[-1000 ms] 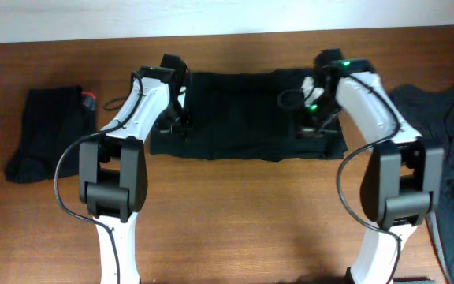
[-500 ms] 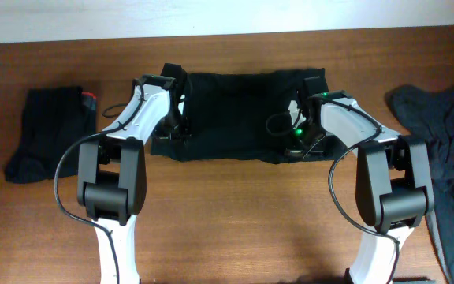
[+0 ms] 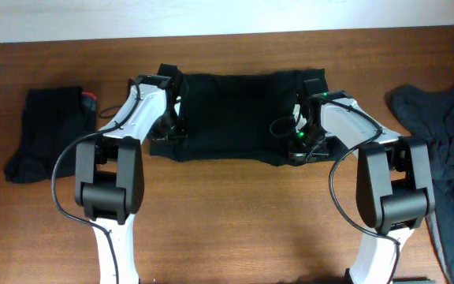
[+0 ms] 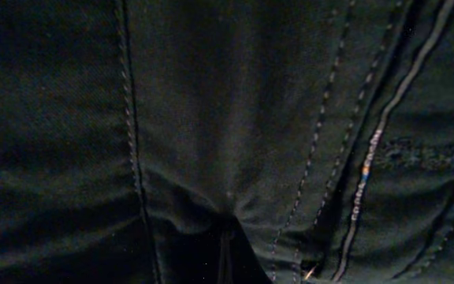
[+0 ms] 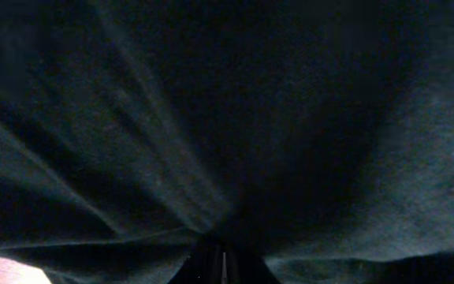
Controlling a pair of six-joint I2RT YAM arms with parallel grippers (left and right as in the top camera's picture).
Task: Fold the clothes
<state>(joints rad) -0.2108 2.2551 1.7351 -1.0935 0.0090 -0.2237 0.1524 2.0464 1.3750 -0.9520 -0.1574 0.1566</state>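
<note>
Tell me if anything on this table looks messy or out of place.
Only the dark grey heap at the right edge: it lies crumpled and unfolded, unlike the folded pile at the left and the black garment spread flat in the middle.

Wide black shorts (image 3: pixel 231 118) lie spread flat, centred.

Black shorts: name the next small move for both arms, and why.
Probably open the left gripper and move it off to the left, while the right stays put: the black shorts lie spread flat, and fabric puckers toward the left gripper and right gripper, suggesting both have a pinch.
</note>
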